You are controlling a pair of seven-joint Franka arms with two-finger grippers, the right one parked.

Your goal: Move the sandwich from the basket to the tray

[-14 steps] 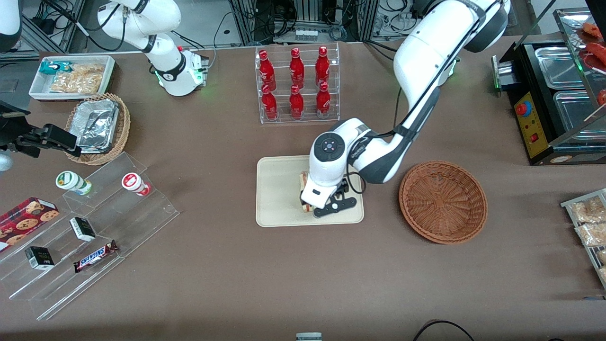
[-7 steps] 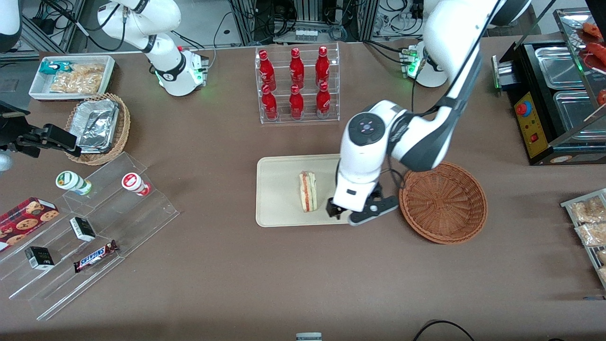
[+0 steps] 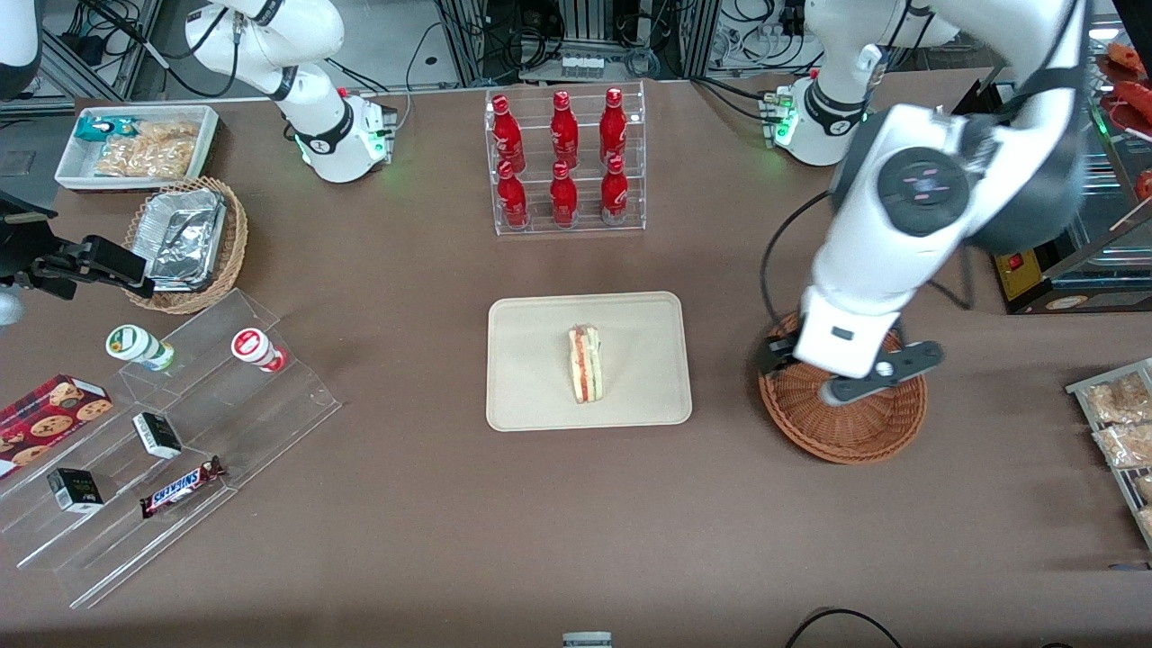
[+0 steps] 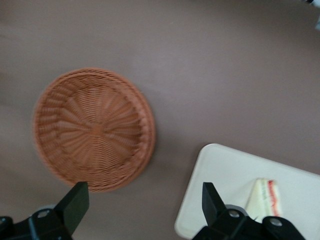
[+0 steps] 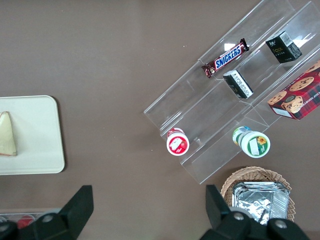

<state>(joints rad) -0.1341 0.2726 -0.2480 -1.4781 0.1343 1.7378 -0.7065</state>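
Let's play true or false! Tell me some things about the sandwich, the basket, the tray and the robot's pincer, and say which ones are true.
1. The sandwich lies on the tray. True.
2. The basket holds a sandwich. False: nothing lies in it.
3. The pincer grips the sandwich. False: it is open and holds nothing.
4. The pincer hangs above the basket. True: in the front view it is over the basket, up off the table.
5. The tray touches the basket. False: bare table shows between them.
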